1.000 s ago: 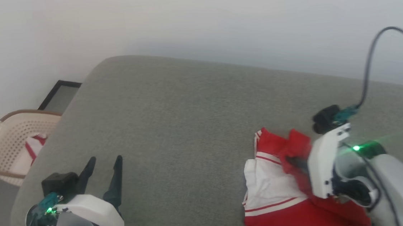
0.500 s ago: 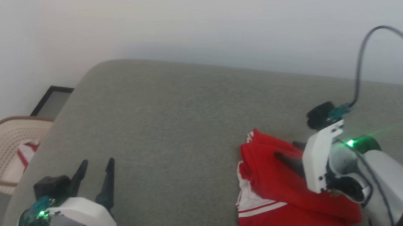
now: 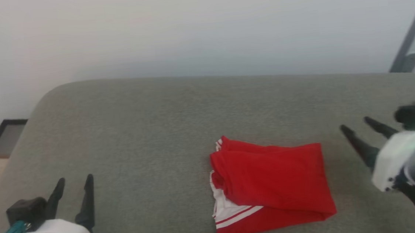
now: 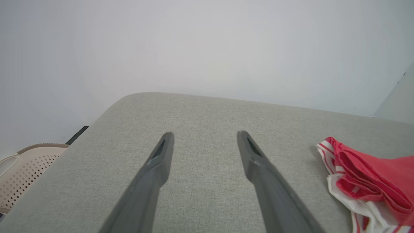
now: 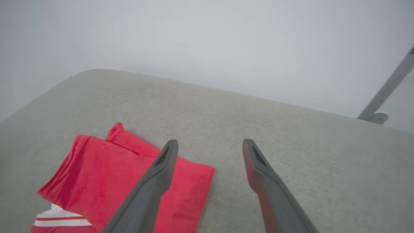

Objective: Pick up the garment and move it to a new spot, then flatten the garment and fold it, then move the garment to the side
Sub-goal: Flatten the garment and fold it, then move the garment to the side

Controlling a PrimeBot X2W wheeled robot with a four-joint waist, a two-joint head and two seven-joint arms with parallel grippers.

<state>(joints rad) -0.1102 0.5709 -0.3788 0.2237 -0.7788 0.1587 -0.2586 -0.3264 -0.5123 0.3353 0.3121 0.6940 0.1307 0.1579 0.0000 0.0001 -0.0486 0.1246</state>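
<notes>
nearest the camera, at the lower left of the head view, the left gripper [image 3: 75,178] is seen with its two fingers spread and nothing between them, well apart from the garment. at the right, the right gripper [image 3: 354,123] is likewise held spread and empty, its tips near the cloth's right edge but not touching it. between the two, on the grey cushion [image 3: 138,129], the garment [image 3: 272,181] is laid folded into a red block, with white striped cuffs showing at its left end. its long axis is judged to run across, from one arm toward the other. it lies to the left of the right gripper, which is the nearer, so the shift aside is judged best taken from that edge. beyond, a pale wall [image 3: 186,29] is seen.
</notes>
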